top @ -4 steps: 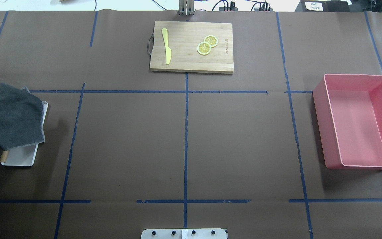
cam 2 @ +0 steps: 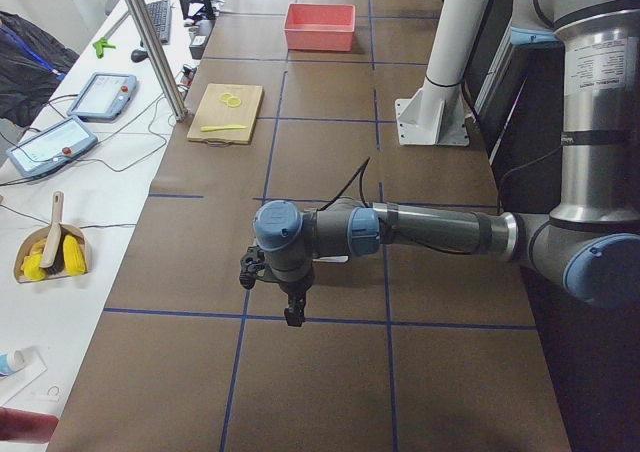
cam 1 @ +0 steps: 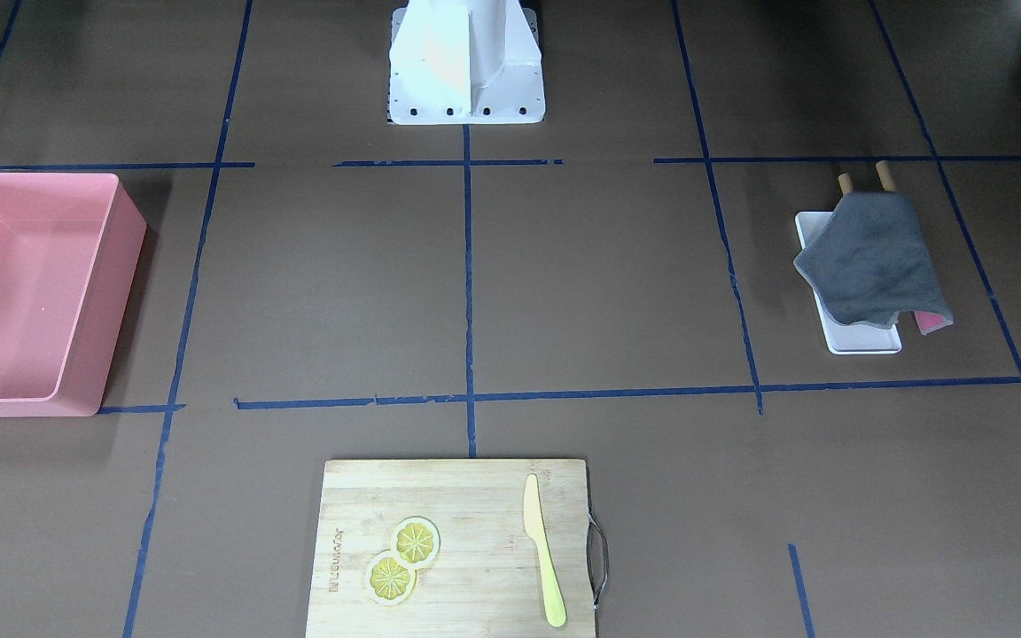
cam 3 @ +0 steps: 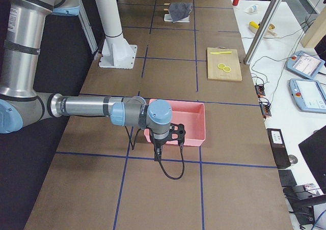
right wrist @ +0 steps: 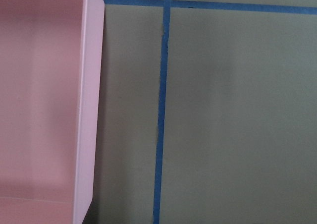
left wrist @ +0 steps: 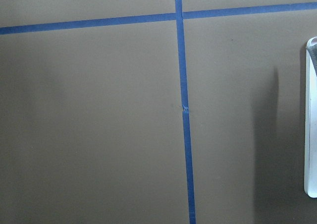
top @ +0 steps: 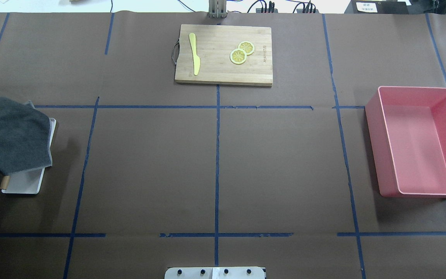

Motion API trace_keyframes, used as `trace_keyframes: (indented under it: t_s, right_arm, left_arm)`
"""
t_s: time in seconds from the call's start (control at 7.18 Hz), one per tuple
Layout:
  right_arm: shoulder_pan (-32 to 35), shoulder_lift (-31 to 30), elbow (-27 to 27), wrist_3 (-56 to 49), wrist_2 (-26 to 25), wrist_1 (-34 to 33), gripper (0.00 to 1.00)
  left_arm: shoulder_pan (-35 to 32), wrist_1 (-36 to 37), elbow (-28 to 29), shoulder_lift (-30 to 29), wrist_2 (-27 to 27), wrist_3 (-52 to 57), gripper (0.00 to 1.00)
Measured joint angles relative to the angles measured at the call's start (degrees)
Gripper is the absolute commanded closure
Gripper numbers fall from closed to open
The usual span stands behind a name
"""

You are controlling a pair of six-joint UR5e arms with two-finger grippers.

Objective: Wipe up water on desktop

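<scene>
Left gripper (cam 2: 292, 317) above desktop (top: 149, 166), grey cloth (top: 16, 135) unmoved on white tray (top: 23, 186)

A white side bench (cam 2: 110, 212) holds two teach pendants (cam 2: 110, 94).

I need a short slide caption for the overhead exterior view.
Brown taped desktop with a grey cloth over a white tray, a bamboo cutting board and a pink bin.
</scene>
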Motion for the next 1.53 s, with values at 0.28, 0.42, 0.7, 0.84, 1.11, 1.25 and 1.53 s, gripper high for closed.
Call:
trace_keyframes:
  t_s: [0.28, 0.42, 0.7, 0.84, 1.11, 1.25, 1.53]
  right_arm:
    - [-1.01, 1.48, 0.14, 1.05, 0.62, 1.65, 0.00]
    - [-1.50, 2.06, 0.28, 1.84, 1.30, 2.16, 0.00]
    - [-3.04, 2.48, 0.51, 3.68, 2.68, 4.96, 0.00]
    - [-4.31, 2.50, 0.51, 5.61, 3.02, 7.02, 0.00]
    - [-6.21, 2.53, 0.51, 9.91, 3.24, 10.99, 0.00]
    - [-6.65, 2.53, 0.51, 11.10, 3.27, 12.19, 0.00]
    - [-6.86, 2.53, 0.54, 11.77, 3.32, 12.88, 0.00]
  left_arm:
    - [0.09, -1.19, -0.66, -1.79, 2.13, -0.39, 0.00]
    - [0.20, -2.69, -0.24, -3.38, 2.52, -0.54, 0.00]
    - [0.39, -4.97, 0.56, -4.80, 1.27, -0.37, 0.00]
    - [0.81, -6.70, 0.48, -5.05, 0.33, -0.90, 0.00]
    - [4.40, -11.13, -0.44, -5.29, -0.33, -9.25, 0.00]
    - [7.10, -14.87, -0.87, -5.22, -0.37, -16.72, 0.00]
    - [12.71, -24.59, -1.03, -4.07, -0.33, -30.95, 0.00]
